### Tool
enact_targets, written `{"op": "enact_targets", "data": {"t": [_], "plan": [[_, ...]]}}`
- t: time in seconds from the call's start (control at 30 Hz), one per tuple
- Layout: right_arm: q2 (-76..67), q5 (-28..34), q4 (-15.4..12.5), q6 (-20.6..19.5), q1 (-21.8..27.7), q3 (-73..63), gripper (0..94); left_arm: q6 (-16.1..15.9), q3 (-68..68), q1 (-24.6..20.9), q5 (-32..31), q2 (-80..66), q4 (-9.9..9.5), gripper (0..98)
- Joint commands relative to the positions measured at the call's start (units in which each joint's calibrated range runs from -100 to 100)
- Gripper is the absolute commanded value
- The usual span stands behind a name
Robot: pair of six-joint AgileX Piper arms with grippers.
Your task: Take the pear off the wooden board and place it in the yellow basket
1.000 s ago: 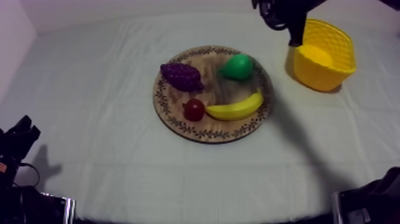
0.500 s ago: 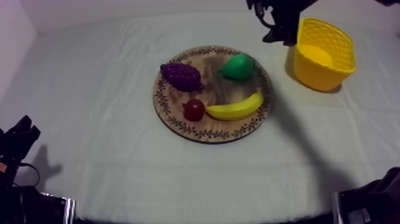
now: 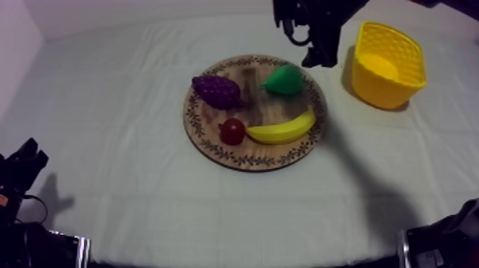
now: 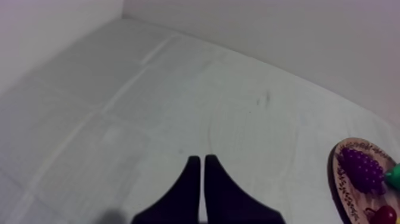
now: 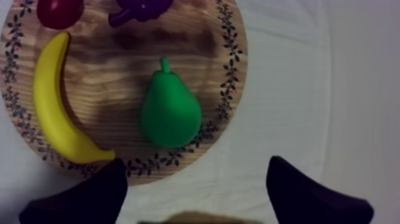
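Observation:
The green pear (image 3: 284, 80) lies on the back right part of the round wooden board (image 3: 255, 112), stem pointing toward the grapes. My right gripper (image 3: 305, 44) hangs just behind and right of it, between the board and the yellow basket (image 3: 388, 64). In the right wrist view the pear (image 5: 169, 113) lies ahead of my right gripper (image 5: 196, 190), whose fingers stand wide apart with nothing between them. My left gripper (image 4: 199, 173) shows as a narrow wedge, shut on nothing, low at the table's left (image 3: 21, 167).
On the board also lie a purple bunch of grapes (image 3: 217, 91), a small red fruit (image 3: 232, 131) and a banana (image 3: 283, 130) along the front right rim. The basket stands at the back right.
My right gripper has moved left from over the basket's edge to just behind the pear, and its fingers have spread apart. The fruit and the left arm have stayed still.

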Motion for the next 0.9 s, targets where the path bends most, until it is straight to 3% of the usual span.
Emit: {"op": "enact_targets", "data": {"t": [0.0, 0.67, 0.87], "plan": [[3.2, 0.7, 0.4, -0.7, -0.1, -1.3, 86.8, 0.0, 0.0, 0.0, 0.0, 0.0, 0.01, 0.1], [16.7, -1.3, 1.9, -2.8, -1.4, -4.4, 81.7, 0.0, 0.0, 0.0, 0.0, 0.0, 0.01, 0.1], [20.5, -2.1, 2.4, -4.2, -1.8, -7.0, 69.8, 0.0, 0.0, 0.0, 0.0, 0.0, 0.01, 0.1]]}}
